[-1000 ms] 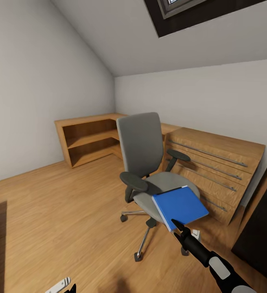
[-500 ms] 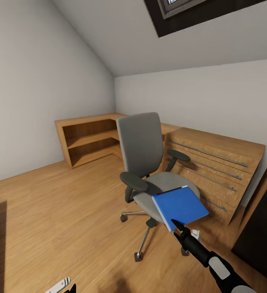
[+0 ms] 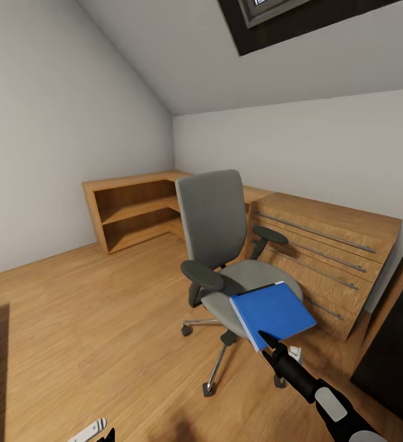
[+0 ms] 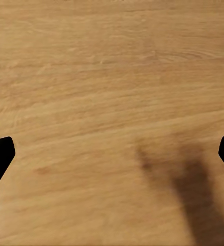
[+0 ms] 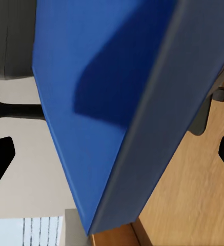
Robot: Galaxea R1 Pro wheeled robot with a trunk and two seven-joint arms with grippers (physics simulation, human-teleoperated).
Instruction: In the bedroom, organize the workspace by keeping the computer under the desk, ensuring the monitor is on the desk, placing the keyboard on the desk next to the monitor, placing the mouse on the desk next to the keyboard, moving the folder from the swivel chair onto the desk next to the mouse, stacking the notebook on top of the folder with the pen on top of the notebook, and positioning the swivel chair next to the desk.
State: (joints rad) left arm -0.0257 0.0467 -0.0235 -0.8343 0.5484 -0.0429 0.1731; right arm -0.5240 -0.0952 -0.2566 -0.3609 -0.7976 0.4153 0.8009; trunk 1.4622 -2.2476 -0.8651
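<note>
The folder [image 3: 271,312] sits tilted over the chair [image 3: 226,245] seat at the right tool [image 3: 265,339], grip unclear, left tool [image 4: 112,154] wide; the table steps look undone

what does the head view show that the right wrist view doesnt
Head view: the whole chair with backrest and star base, the wooden shelving, the drawer unit, the sloped ceiling with a window, and the right arm reaching to the folder's near corner.

Right wrist view: the folder close up, its grey edge running across, and the right end effector with its two dark fingertips wide apart at the frame's sides, not closed on the folder.

Both: the blue folder, parts of the chair, and the wood floor.
</note>
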